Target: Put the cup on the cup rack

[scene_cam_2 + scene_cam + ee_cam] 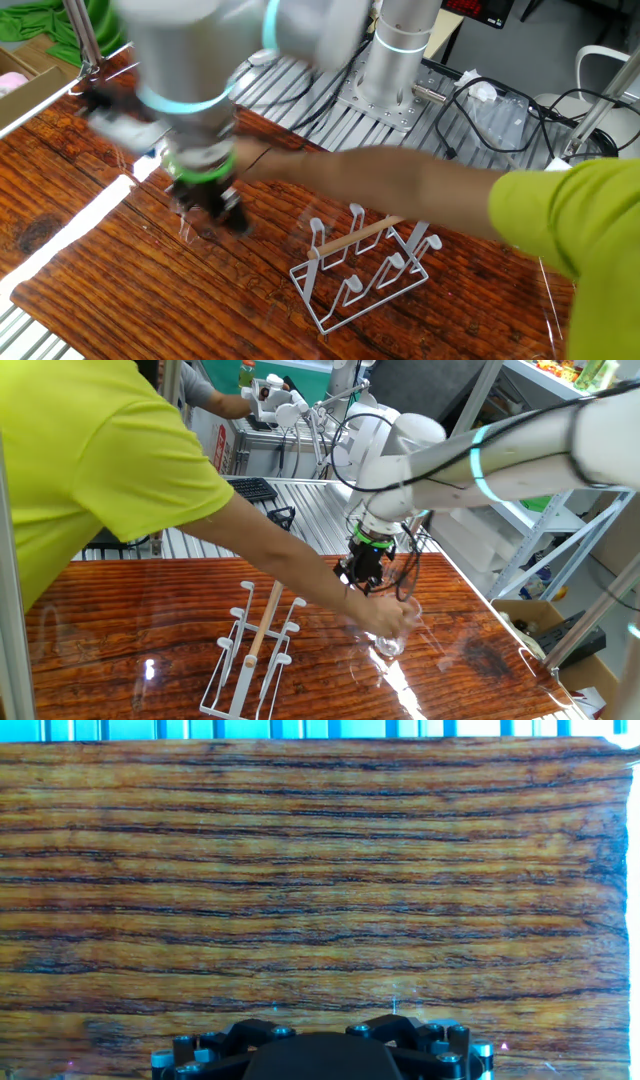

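Gripper [366,572] is hanging over the wooden table [120,630] with nothing between its fingers that I can make out; how far apart they are standing I cannot tell, since both fixed views are blurring it and the hand view is showing only the housing and bare wood grain. I am seeing a person in a yellow shirt reaching across the table, their hand [392,618] closing around the cup [390,640], which is sitting low on the table just below and slightly to the camera's right of the gripper in one fixed view. It looks upright, long axis vertical, though the glass is mostly glints. So the person's hand is nearer the cup than my gripper is, and I am judging that any descent should wait until that arm clears. The cup rack [250,650] is standing well apart to the camera's left of the gripper, its wooden handle bar [262,622] running along its length. I am counting one cup, one rack, one gripper, one person's arm.
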Controlling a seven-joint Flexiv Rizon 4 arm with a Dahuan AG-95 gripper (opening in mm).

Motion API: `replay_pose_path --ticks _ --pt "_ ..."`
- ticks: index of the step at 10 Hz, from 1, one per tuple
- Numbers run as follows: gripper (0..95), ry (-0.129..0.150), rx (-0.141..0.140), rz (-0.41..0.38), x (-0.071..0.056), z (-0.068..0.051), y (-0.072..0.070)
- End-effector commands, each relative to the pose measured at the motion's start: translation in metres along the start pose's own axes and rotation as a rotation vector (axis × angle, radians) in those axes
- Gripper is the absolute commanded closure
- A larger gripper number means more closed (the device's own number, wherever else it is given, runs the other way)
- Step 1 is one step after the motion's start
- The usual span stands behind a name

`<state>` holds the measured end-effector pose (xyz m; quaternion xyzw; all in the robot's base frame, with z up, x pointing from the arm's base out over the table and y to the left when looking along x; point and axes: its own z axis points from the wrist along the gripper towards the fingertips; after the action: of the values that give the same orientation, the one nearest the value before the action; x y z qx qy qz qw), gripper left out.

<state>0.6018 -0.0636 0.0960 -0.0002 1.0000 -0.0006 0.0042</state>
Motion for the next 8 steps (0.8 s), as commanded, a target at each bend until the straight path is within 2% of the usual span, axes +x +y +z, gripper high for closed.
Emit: replay_pose_path --ticks 1,8 --pt "95.0 0.008 0.017 0.117 0.1011 -0.0750 0.0636" --pt "95.0 0.008 0.015 0.117 0.1011 -0.0749 0.0637"
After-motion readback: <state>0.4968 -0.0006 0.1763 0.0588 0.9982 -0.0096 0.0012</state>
